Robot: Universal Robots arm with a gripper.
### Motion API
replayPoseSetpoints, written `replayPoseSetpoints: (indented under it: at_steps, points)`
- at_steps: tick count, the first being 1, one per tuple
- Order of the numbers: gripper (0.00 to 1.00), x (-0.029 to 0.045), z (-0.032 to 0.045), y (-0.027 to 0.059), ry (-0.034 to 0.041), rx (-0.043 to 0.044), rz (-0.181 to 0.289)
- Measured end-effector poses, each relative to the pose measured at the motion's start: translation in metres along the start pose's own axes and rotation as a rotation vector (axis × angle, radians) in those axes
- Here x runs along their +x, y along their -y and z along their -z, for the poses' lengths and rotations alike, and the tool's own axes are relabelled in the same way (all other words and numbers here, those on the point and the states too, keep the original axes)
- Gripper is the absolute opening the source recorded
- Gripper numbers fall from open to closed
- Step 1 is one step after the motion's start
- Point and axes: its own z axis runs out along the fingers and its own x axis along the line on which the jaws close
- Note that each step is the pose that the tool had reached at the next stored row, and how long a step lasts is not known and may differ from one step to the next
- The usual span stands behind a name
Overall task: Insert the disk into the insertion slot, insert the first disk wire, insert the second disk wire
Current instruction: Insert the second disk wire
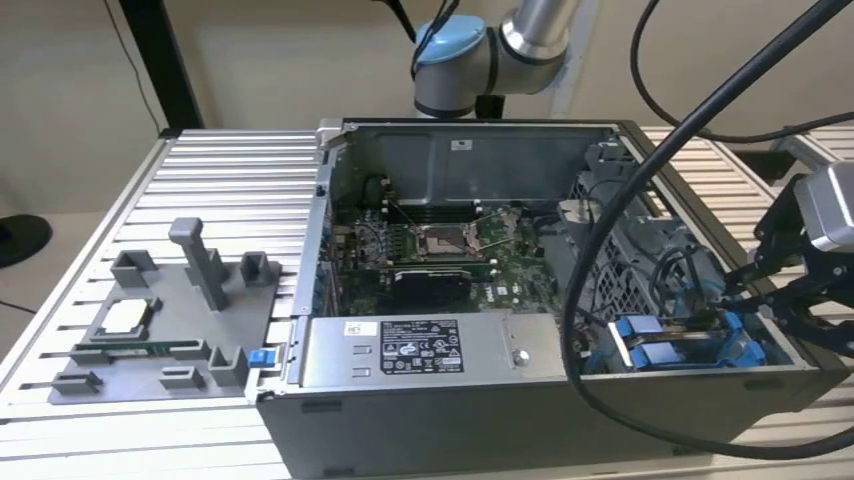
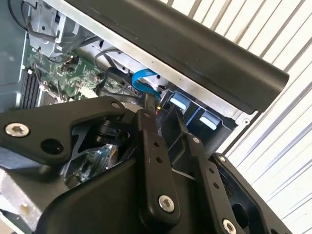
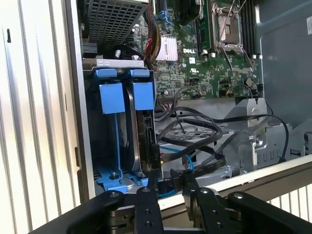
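**Disk seated in the bay, gripper at the cable end**

Ribbed aluminium desk (image 1: 214,170) carries the open grey computer case (image 1: 534,410); the silver disk in its blue carrier (image 3: 142,126) stands inside the grey perforated insertion slot (image 3: 105,141); the black gripper (image 3: 169,183), fingers open, is at a black cable connector (image 3: 168,184) just beside the disk.

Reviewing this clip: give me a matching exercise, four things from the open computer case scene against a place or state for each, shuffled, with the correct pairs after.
Things:
1. disk
2. gripper
3. grey parts tray
4. power-supply box

Places or states:
A. on the slatted table, outside the case on the exterior view's left
B. seated on edge in the insertion slot, blue tabs showing
C. along the case's near wall, label facing up
D. at the cable connector by the disk's edge

Pairs: 1-B, 2-D, 3-A, 4-C
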Motion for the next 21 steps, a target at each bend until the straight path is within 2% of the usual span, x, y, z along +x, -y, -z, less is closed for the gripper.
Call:
replayPoseSetpoints:
  at_steps: [7, 12, 13, 21]
  points:
    - [1.0, 0.0002, -0.0025, 0.0001, 0.0223, 0.0078, -0.022]
    - [1.0, 0.0002, -0.0024, 0.0001, 0.0302, 0.0153, -0.039]
    - [0.0, 0.0002, -0.0025, 0.0, 0.0325, 0.017, -0.044]
    - [0.0, -0.0003, -0.0008, -0.0027, 0.0566, 0.0358, -0.089]
